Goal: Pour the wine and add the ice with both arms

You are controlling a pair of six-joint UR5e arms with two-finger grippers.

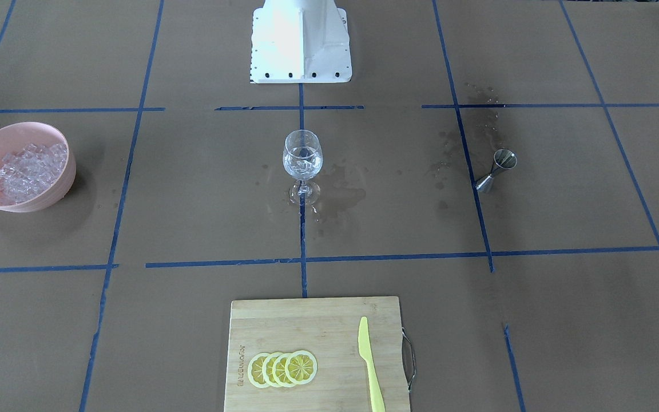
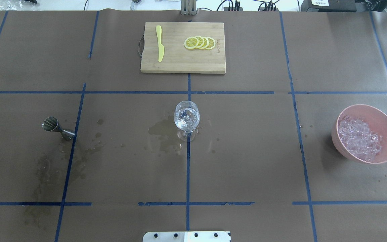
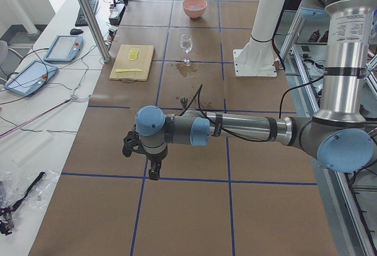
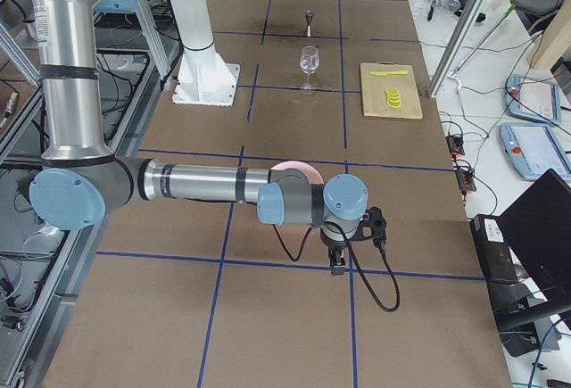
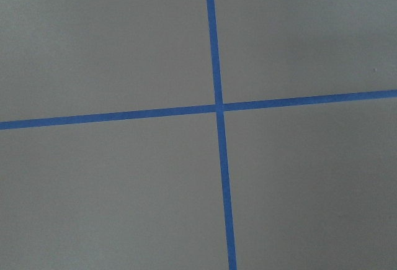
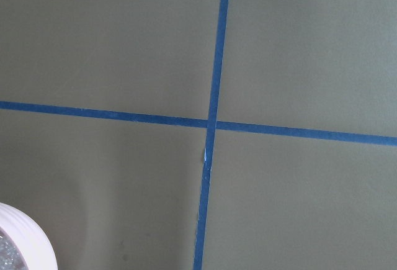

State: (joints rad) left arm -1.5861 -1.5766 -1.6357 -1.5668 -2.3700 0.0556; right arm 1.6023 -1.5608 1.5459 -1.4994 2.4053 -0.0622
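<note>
Pink bowl [image 1: 62, 186] heaped with ice [image 1: 23, 170]. Stemmed glass [image 1: 302, 150] at the centre of the surface [image 1: 192, 200] holds wine [image 1: 303, 167] and some ice. Left claw [image 3: 154, 172] and right claw [image 4: 338, 263] hang well apart from both; both are empty, but cannot tell whether they are open or closed.

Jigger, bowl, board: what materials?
Jigger: likely stainless steel, grey with shiny highlights. Bowl: matte, opaque pink; probably plastic, possibly ceramic. Board: wood or bamboo, pale tan with visible grain strips.
</note>
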